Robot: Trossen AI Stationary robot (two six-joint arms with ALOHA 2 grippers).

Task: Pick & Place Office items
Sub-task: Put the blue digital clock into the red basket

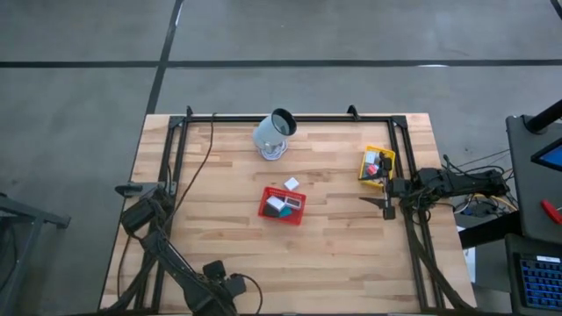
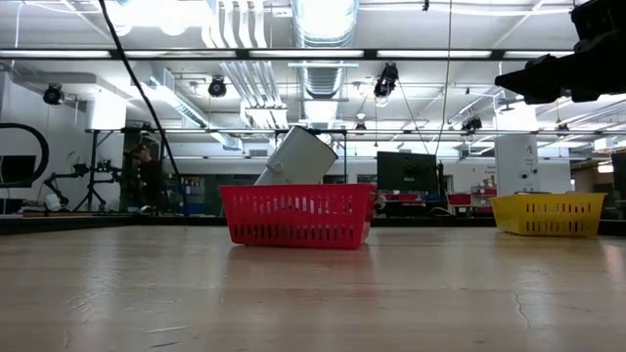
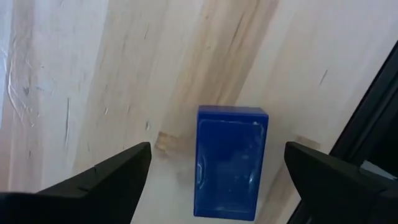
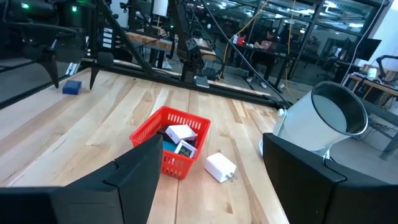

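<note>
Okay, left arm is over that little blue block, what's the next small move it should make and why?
Probably lower the left gripper straight down and close. Its fingers stand open on either side of the blue block, which lies flat on the wooden table and is not yet held. The right gripper waits open near the yellow tray.

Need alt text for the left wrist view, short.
A dark blue block lies flat on the pale wooden table, centred between the open fingers of the left gripper, which are apart from it on either side. A dark frame rail crosses one corner.
</note>
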